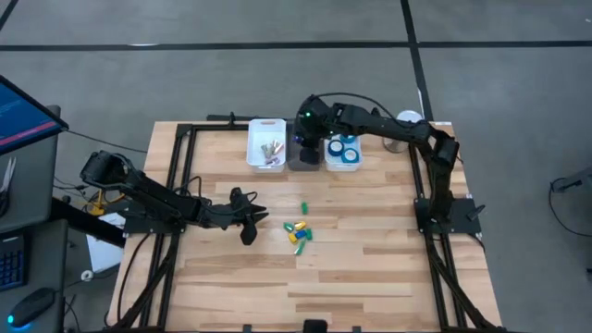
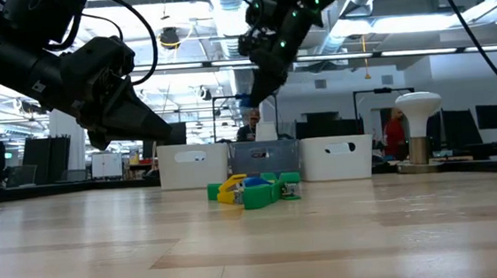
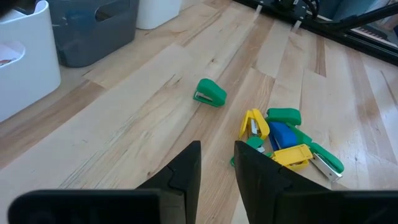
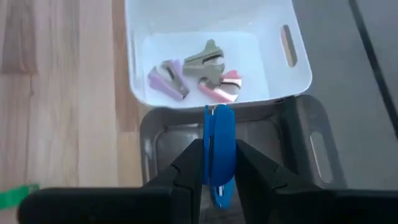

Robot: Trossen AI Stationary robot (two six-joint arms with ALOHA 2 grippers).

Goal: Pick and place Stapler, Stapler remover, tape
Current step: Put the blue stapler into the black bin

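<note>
Right jaws [image 4: 212,163] grip a blue stapler [image 4: 219,149] over the grey bin [image 4: 298,134] (white bin [image 4: 273,18] holds removers [image 4: 194,76]); left jaws [image 3: 217,171] released.

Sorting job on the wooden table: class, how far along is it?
Done: blue tape rolls fill the right white bin; pastel staple removers lie in the left white bin. In hand: the right gripper holds a blue stapler over the grey bin. Left: small green, yellow and blue staplers near the open left gripper.
</note>
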